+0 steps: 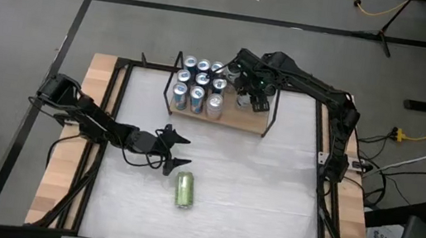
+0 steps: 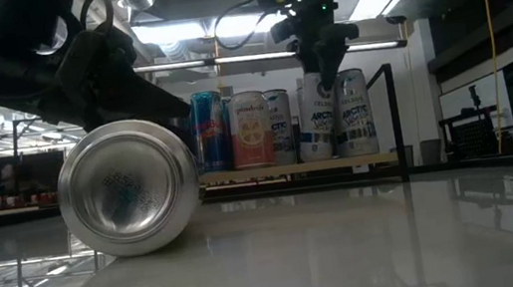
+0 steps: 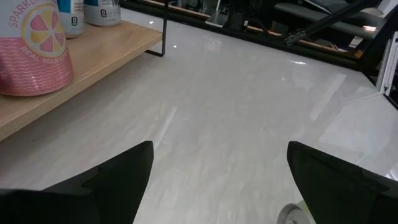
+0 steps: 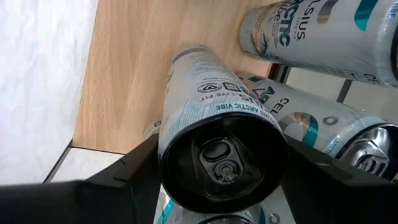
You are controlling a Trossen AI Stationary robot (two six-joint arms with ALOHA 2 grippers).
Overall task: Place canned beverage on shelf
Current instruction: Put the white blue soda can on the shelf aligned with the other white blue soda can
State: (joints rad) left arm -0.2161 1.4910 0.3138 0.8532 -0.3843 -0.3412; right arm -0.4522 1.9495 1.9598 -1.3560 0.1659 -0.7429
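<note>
A green can (image 1: pixel 185 189) lies on its side on the white table. The wooden shelf (image 1: pixel 242 120) holds about ten upright cans (image 1: pixel 199 84); the exact count is hard to make out.

Overhead camera looks straight down; table-level camera faces the shelf (image 2: pixel 300 168), which both share

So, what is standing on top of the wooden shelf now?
The shelf carries a cluster of upright cans on its left part. The right gripper holds a white can beside them. More white cans stand toward the board's right end. Cans behind the front row are partly hidden.
</note>
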